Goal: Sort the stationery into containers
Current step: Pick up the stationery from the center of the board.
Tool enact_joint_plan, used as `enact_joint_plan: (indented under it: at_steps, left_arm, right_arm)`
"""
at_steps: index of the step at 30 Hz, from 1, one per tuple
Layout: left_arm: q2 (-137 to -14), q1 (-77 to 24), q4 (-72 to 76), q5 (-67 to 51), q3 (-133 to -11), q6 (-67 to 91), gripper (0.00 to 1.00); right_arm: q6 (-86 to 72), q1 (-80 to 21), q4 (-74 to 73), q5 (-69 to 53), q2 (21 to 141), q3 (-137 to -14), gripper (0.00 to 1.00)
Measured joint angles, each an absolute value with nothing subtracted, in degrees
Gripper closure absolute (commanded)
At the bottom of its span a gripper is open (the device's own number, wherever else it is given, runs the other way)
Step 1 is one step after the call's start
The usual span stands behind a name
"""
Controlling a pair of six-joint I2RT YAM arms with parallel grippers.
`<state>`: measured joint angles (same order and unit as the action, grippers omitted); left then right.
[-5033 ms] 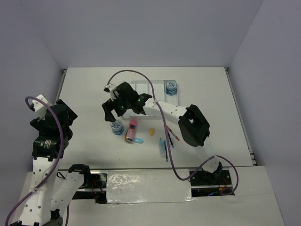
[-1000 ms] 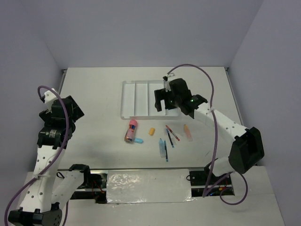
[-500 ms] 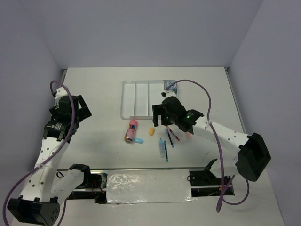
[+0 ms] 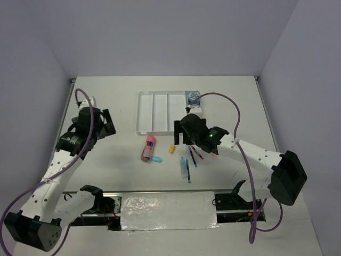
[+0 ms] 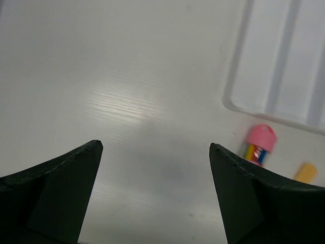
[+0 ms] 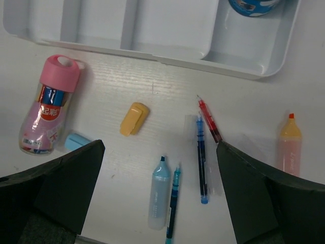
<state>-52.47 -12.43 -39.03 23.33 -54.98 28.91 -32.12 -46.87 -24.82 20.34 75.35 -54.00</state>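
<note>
Right gripper (image 6: 158,147) and left gripper (image 5: 155,147) both gape wide, holding nothing.
Under the right gripper, a red pen (image 6: 209,121) and a blue pen (image 6: 201,157) lie tips toward the tray (image 6: 167,60). The pink cylinder (image 6: 48,104) points its cap there too. Only the right wrist view shows the orange highlighter (image 6: 288,145), which the arm hides from above. The left wrist view catches just the cylinder, an eraser (image 5: 306,173) and a tray corner. A blue roll (image 4: 194,97) sits in the tray's right-end compartment.

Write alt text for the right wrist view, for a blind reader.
The open right gripper hangs over loose stationery on the table: a pink-capped bottle, orange eraser, light-blue eraser, red pen, blue pen, light-blue highlighter and orange highlighter. Beyond them lies the clear tray, a blue roll in its rightmost compartment.
</note>
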Motion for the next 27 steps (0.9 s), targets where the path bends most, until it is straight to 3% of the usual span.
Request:
enact_joint_plan:
  at_steps: [4, 9, 18, 27]
  left_arm:
    - [-58.63, -26.76, -39.03, 21.69, -56.90, 33.41, 0.01]
    - [-69.80, -36.53, -38.81, 21.04, -58.63, 37.80, 0.01]
    - [-81.54, -38.41, -32.97, 16.12, -57.63, 39.03, 0.01]
    - [-88.60, -38.46, -28.93, 15.03, -57.63, 39.24, 0.08]
  right_arm:
    - [-32.12, -46.22, -27.07, 20.93, 70.91, -53.52, 0.00]
    - [-31.88, -45.10, -28.34, 20.80, 62.81, -52.77, 0.00]
    - [-30.35, -45.06, -28.40, 18.61, 60.16, -48.03, 0.00]
    - [-29.85, -45.06, -27.77, 17.02, 60.66, -45.21, 0.00]
